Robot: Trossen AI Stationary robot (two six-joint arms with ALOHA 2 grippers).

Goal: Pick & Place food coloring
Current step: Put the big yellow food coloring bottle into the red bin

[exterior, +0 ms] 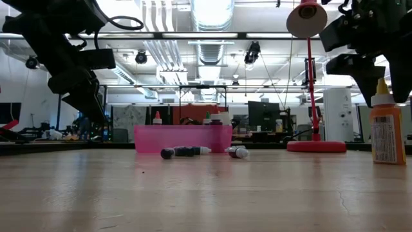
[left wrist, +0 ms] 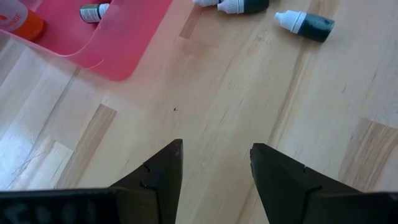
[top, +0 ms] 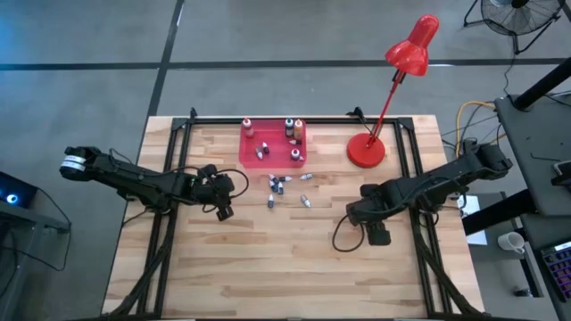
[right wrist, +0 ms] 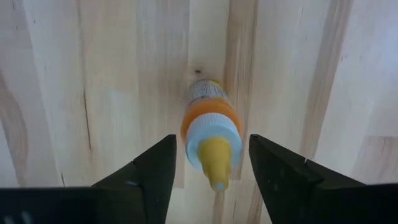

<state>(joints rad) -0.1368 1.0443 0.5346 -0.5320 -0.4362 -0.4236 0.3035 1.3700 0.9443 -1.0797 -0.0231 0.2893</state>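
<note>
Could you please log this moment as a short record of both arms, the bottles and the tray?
left gripper: fingers open, above bare wood short of the tray
right gripper: fingers open, straddling an upright orange bottle, not closed on it
pink tray: holds several bottles
loose bottles: lying on the table beside the tray
red lamp: right of tray

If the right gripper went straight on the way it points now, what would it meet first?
Probably the upright orange bottle. The right gripper points down at the table with open fingers either side of the bottle's yellow tip, so the bottle comes first, then the wood. How far above the tip it sits is unclear.
</note>
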